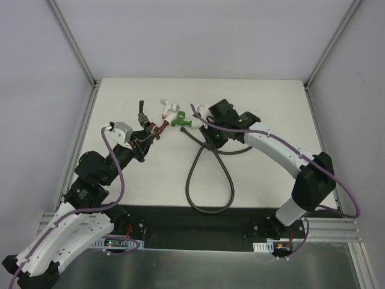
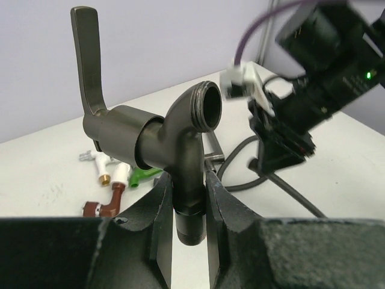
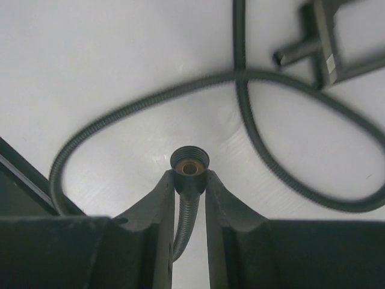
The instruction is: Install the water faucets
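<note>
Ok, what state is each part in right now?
Grey-brown metal lever faucet: clamped upright in the left jaws, lever up.
Long dark flexible hose: threaded end gripped in the right jaws, rest looped on the table.
Red plastic faucet: loose on the table.
Green plastic faucet: loose on the table.
White plastic faucet: loose on the table.
Dark T-shaped pipe piece: loose on the table.

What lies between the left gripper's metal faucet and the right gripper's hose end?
In the top view, the red faucet and green faucet lie between the metal faucet and the hose end; the white faucet sits just beyond.
</note>
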`<act>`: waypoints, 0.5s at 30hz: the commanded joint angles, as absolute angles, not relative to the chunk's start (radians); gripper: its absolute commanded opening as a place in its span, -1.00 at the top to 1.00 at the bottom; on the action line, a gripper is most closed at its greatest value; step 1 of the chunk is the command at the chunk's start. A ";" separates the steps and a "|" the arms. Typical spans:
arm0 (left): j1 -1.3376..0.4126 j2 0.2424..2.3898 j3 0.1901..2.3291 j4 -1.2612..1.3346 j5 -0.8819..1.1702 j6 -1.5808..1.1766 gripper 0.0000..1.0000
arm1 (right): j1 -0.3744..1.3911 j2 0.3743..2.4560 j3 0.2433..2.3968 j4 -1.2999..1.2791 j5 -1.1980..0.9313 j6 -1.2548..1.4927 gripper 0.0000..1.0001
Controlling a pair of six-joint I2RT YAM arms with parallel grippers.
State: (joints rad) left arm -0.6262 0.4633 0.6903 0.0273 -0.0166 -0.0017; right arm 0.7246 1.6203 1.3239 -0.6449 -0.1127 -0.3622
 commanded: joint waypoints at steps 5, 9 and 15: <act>-0.614 0.603 0.948 0.225 0.169 -0.084 1.00 | 0.723 1.447 1.602 -0.479 -0.264 -0.521 0.97; -0.615 0.689 1.035 0.262 0.241 -0.107 1.00 | 0.686 1.369 1.585 -0.240 -0.396 -0.528 0.97; -0.615 0.759 1.133 0.360 0.314 -0.146 1.00 | 0.575 1.345 1.562 0.042 -0.774 -0.321 0.97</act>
